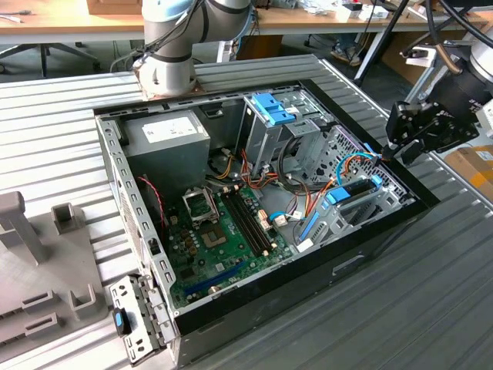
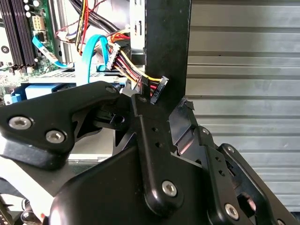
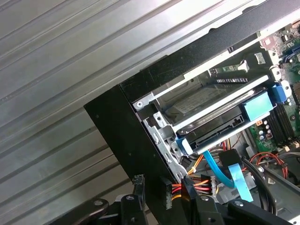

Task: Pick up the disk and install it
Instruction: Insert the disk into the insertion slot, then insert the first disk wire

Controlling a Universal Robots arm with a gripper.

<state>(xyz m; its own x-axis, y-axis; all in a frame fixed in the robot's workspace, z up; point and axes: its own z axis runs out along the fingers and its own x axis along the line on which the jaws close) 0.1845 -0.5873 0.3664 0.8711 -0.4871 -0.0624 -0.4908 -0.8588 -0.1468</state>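
The disk (image 1: 356,189), black with blue rails and a blue end tab, lies flat in the drive bay at the case's corner on the exterior view's right. The first wrist view shows the disk (image 3: 206,105) seated under a silver bar, its blue tab (image 3: 257,105) pointing into the case. My gripper (image 1: 387,150) hangs at that corner, above the case wall. In both wrist views its fingers stand apart on either side of the wall edge. A black plug on red, yellow and orange wires (image 3: 166,197) lies between them, and in the second wrist view it (image 2: 158,89) sits close to one fingertip (image 2: 139,102).
The open computer case (image 1: 385,231) lies on a ribbed metal table (image 1: 431,308). Inside are a power supply (image 1: 166,135), a motherboard (image 1: 223,231), and a tall silver cage topped by a blue clip (image 1: 269,108). A grey fixture (image 1: 31,254) stands on the exterior view's left. Blue cables (image 3: 234,176) hang near the bay.
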